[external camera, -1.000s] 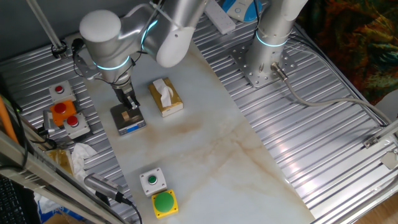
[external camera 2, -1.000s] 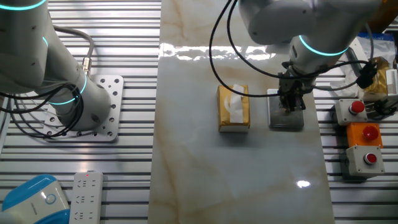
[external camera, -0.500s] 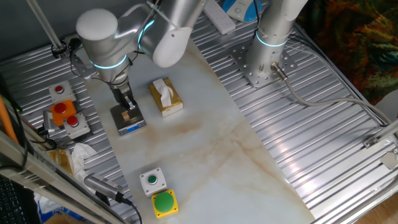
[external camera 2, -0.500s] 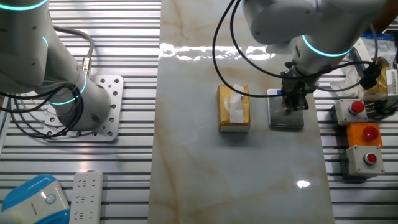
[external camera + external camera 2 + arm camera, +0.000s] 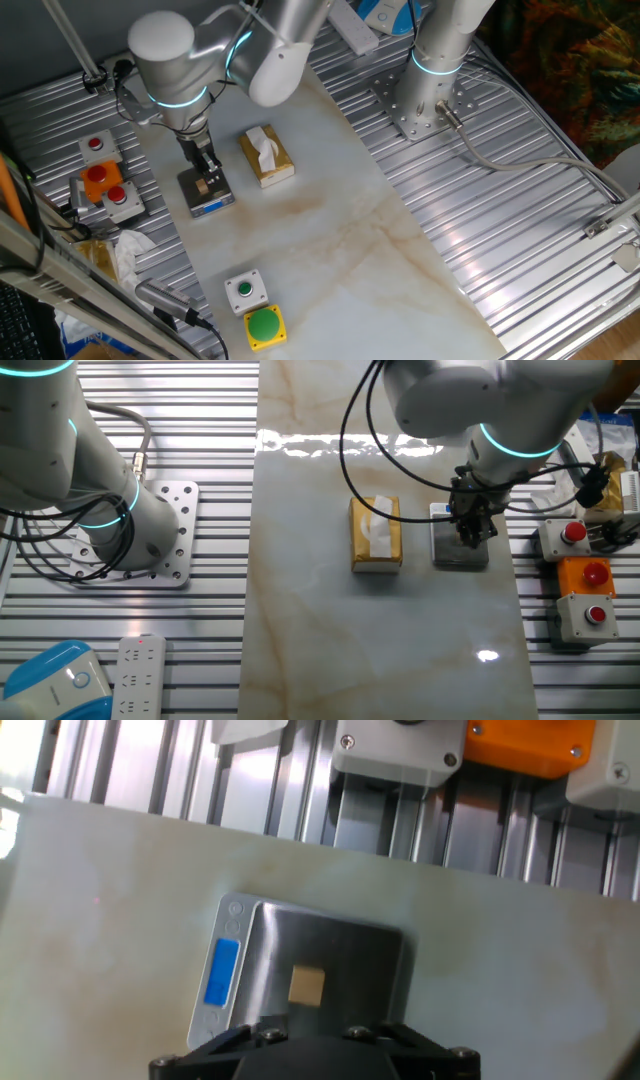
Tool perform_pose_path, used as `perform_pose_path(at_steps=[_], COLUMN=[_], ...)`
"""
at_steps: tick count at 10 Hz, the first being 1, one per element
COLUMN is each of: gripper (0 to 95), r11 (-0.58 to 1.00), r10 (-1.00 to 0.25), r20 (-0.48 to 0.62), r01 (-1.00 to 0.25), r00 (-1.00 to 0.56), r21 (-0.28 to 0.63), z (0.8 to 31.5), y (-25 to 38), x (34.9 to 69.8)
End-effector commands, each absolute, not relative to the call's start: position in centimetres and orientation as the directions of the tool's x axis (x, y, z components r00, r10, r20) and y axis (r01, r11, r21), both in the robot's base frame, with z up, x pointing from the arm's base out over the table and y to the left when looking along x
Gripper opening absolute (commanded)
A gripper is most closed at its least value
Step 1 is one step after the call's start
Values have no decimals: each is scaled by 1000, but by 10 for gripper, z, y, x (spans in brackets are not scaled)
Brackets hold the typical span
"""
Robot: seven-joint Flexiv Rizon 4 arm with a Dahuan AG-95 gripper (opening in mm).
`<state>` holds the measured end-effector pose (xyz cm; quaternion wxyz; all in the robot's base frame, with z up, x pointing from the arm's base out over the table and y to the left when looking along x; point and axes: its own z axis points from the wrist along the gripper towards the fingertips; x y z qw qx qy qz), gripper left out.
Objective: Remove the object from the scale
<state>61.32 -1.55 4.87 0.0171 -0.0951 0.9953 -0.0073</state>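
The scale [image 5: 205, 192] is a small flat device with a dark grey plate and a blue-white strip, lying left of the tissue box. It also shows in the other fixed view [image 5: 460, 545] and in the hand view [image 5: 330, 965]. The tiny tan block [image 5: 306, 986] rests on the plate near its middle, and shows at the fingertips in one fixed view [image 5: 211, 184]. My gripper [image 5: 208, 176] points straight down, with its tips beside the block, a few cm above the plate [image 5: 473, 532]. The hand view shows only the dark gripper body [image 5: 320, 1055], so the finger gap is hidden.
A tan tissue box [image 5: 266, 155] lies right of the scale. Grey button boxes with red and orange tops [image 5: 105, 185] stand left on the slatted table. A green-button box and a yellow one [image 5: 255, 308] sit near the front. A second arm's base [image 5: 425, 100] stands at the back.
The arm has shifted only slightly above the scale. The block and the scale stay where they were.
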Motion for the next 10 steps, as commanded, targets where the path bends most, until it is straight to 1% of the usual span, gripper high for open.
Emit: perform_pose_path(at_steps=[1,2,10], gripper=[570,380,380], r11=[982,982,982], r10=[-188,-189,-190], r20=[-35,-33,-36], r01=[-188,-188,-190], r00=[-981,-981,-981], r21=[-20,-22,-24], z=[48,46,34], y=[-14,-13,-10], x=[616,619,626])
